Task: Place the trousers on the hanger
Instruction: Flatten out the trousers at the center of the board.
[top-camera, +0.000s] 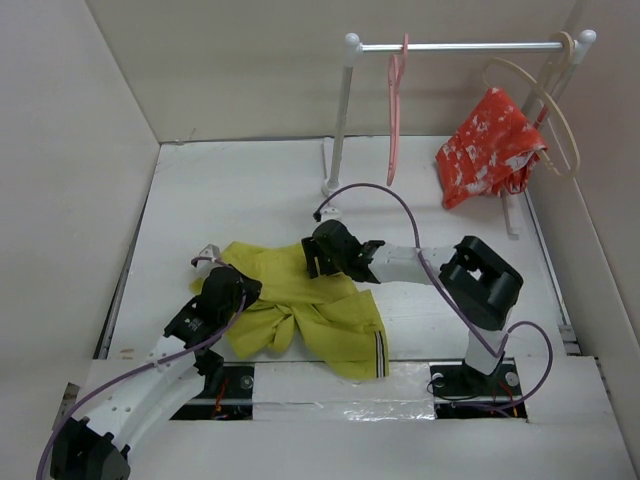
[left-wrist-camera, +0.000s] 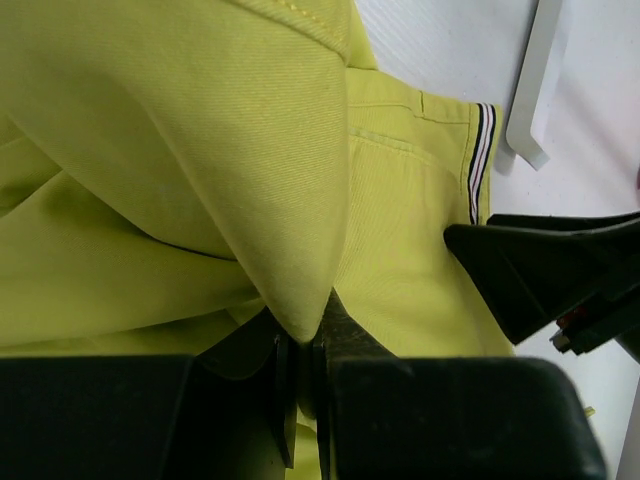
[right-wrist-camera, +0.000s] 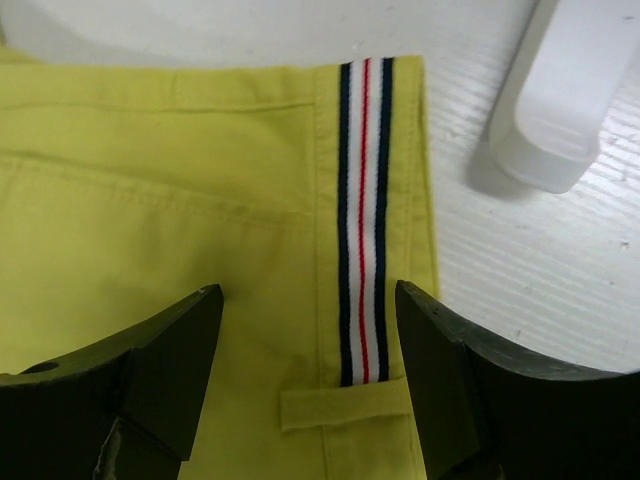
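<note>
The mustard-yellow trousers (top-camera: 320, 315) lie crumpled on the white table, between the two arms. My left gripper (top-camera: 232, 285) is at their left edge, shut on a raised fold of the yellow cloth (left-wrist-camera: 200, 150), which is pinched between the jaws (left-wrist-camera: 303, 345). My right gripper (top-camera: 318, 255) hovers open over the waistband. Its fingers straddle the dark, red and white striped band (right-wrist-camera: 365, 200) and a belt loop (right-wrist-camera: 345, 407), with nothing clamped between them (right-wrist-camera: 310, 290). The pink hanger (top-camera: 396, 110) hangs from the rail at the back, apart from both grippers.
A white clothes rail (top-camera: 460, 46) stands at the back right, and its foot (right-wrist-camera: 565, 90) lies close to the waistband. A red white-patterned garment (top-camera: 490, 145) hangs there on a beige hanger (top-camera: 560, 120). White walls enclose the table on three sides.
</note>
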